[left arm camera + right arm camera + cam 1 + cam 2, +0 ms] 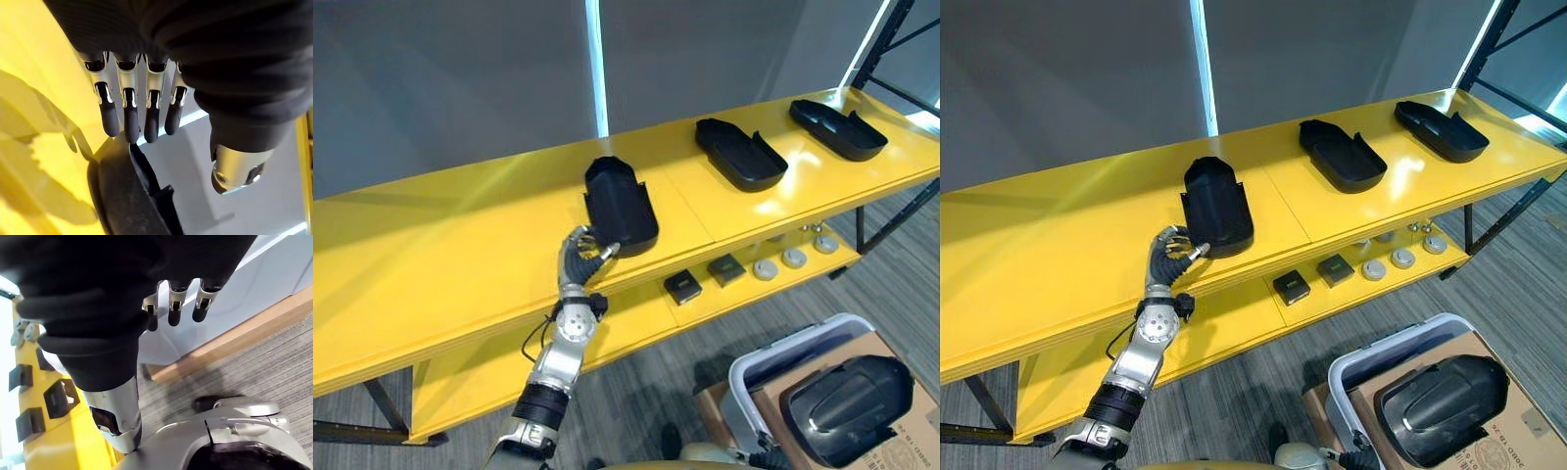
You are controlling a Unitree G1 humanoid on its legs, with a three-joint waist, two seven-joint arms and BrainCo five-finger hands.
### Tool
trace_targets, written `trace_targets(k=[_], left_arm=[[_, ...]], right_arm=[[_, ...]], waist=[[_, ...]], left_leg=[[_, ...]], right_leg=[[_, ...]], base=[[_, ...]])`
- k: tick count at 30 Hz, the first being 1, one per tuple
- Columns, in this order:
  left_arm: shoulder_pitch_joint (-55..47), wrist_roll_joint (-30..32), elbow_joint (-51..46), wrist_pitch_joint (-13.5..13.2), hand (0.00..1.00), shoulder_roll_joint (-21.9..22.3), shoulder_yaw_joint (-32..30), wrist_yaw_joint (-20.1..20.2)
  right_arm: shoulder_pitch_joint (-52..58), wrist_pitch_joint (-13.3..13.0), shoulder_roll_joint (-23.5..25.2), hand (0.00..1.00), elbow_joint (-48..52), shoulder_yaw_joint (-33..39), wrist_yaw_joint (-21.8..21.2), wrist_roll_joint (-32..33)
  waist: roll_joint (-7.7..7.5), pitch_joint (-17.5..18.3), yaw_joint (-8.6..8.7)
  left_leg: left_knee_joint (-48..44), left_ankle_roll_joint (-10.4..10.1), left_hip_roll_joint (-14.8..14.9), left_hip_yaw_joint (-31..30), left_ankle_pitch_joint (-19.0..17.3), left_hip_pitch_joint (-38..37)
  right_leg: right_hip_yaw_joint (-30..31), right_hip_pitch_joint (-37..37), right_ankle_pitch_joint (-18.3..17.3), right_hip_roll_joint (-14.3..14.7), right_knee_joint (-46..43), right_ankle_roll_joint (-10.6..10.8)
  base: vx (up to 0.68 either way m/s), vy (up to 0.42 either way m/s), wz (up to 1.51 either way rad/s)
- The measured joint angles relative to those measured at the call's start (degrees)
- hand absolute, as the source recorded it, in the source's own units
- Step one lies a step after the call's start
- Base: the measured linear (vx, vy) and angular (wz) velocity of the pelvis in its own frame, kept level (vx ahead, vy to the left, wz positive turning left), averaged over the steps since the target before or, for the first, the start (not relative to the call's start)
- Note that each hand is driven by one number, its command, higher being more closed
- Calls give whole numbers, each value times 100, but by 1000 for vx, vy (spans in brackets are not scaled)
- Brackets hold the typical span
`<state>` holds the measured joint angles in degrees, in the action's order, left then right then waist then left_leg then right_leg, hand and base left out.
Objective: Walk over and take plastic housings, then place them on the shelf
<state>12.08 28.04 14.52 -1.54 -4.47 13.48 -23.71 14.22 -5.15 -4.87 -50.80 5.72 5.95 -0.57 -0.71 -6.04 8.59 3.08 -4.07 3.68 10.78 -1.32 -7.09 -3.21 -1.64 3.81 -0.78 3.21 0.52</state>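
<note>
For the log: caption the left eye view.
Left hand at the rim of a black plastic housing on the yellow shelf.

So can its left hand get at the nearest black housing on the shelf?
Probably yes: the left hand is at the near end of the housing, fingertips by its rim, nothing between them.

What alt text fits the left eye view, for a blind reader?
The robot's open left hand meets the near end of a black plastic housing on a yellow shelf. Further right lie two more housings; a fourth housing lies on a cardboard box below.
</note>
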Motion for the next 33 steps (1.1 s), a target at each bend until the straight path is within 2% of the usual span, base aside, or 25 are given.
trace_targets(k=[7, 17, 23, 28, 33], left_arm=[[0, 424, 3, 9, 100, -34, 185, 4], [0, 633, 14, 93, 100, -34, 240, 5], [3, 648, 123, 91, 100, -27, 482, 122], [67, 657, 437, 111, 100, -47, 501, 130], [437, 659, 626, 135, 100, -66, 490, 123]], right_arm=[[-18, -72, -9, 0, -63, -38, -3, 0], [-40, -91, -20, 0, -90, -131, 3, 1], [-81, -91, -28, 0, -163, -133, 3, 1], [-157, -87, -41, 0, -173, -181, 2, -1], [-157, -89, -41, 0, -172, -180, 5, 0]], waist=[[0, 3, 1], [8, 9, 23], [12, 34, 34], [16, 47, 182], [17, 46, 184]], left_leg=[[3, -3, 42, 146, -3, 25], [17, -8, 37, 209, -7, 22], [55, -9, 35, 221, -7, 31], [87, -9, 28, 299, -6, 52], [88, -9, 25, 352, -6, 143]], right_leg=[[134, 97, 9, 60, 3, -13], [198, 128, 38, 63, 21, -2], [203, 118, 72, 65, 102, 15], [235, 219, 79, 67, 102, 21], [283, 343, 96, 69, 87, 19]], base=[[-21, -7, -10], [-3, 2, -4], [0, 0, 0], [3, 8, -7], [-7, 4, -5]])
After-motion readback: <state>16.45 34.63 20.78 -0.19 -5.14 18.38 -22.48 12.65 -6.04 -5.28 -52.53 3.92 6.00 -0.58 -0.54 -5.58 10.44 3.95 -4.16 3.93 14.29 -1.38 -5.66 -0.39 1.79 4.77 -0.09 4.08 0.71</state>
